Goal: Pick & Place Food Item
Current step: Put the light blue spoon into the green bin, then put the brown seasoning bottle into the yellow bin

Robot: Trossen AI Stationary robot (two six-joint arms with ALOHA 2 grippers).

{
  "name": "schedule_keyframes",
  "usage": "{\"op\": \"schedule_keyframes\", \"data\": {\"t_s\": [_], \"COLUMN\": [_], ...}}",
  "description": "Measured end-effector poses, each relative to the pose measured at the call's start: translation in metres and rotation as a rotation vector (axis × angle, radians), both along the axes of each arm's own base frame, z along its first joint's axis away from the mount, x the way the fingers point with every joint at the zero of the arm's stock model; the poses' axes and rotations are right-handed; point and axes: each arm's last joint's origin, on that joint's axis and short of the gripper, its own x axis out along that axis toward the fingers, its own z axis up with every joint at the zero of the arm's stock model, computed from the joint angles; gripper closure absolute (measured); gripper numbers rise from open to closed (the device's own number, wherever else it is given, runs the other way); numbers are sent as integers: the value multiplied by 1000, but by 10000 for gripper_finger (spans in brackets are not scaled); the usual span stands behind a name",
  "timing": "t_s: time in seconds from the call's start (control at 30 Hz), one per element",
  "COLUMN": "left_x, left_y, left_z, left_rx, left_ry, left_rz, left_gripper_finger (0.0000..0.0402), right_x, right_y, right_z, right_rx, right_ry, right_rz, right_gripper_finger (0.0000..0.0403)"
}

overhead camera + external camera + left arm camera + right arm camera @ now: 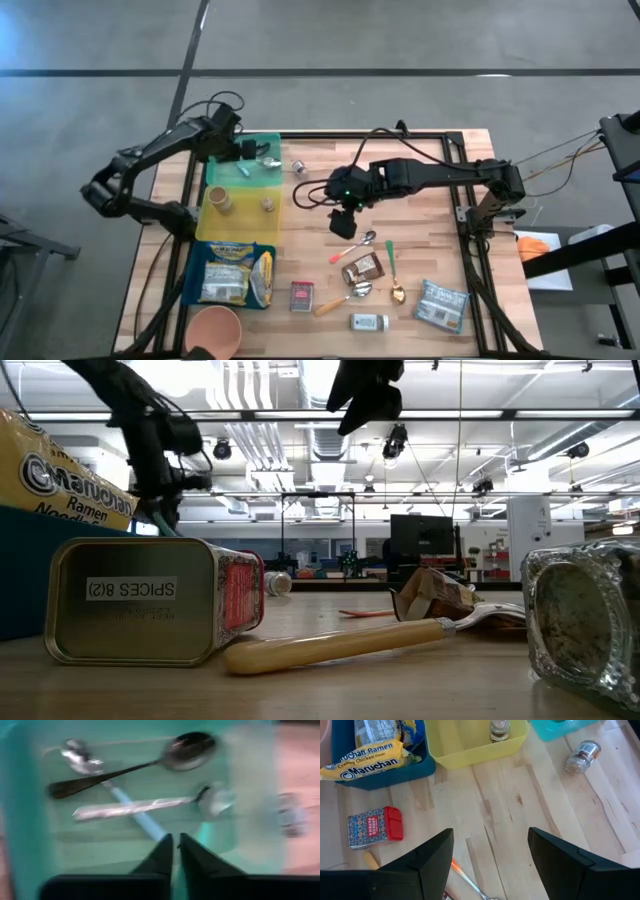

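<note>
Teal bin (262,172) holds spoons; left tool (174,851) closed on a spoon above it. Yellow bin (240,215) holds jars. Right tool (490,851) open over counter (505,815).

Three bins run along the left side of the table (440,170). The far bin (262,150) holds spoons (135,767). The middle bin (240,222) holds two small jars. The near bin (196,268) holds ramen packets (232,274). A bowl (214,330) sits nearest, just beyond that bin. A spice jar (298,167) lies right of the far bin. A spice tin (302,296) lies right of the near bin. Further right lie spoons, a pouch (363,267), a bottle (369,322) and a packet (441,303).
</note>
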Motion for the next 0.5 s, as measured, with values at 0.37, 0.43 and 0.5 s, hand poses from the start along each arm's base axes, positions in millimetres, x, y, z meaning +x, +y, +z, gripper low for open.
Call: {"op": "schedule_keyframes", "data": {"t_s": [0.37, 0.43, 0.5], "left_x": [15, 17, 19], "left_y": [12, 13, 14], "left_z": [-12, -13, -10], "left_rx": [-115, -105, -85], "left_ry": [208, 203, 189], "left_rz": [-96, -106, -107], "left_gripper_finger": [400, 400, 400], "right_x": [-1, -1, -1], "right_y": [3, 3, 3], "right_z": [-1, -1, -1], "right_rx": [-1, -1, -1], "right_ry": [17, 17, 17], "right_rz": [9, 9, 9], "right_gripper_finger": [147, 147, 147]}}
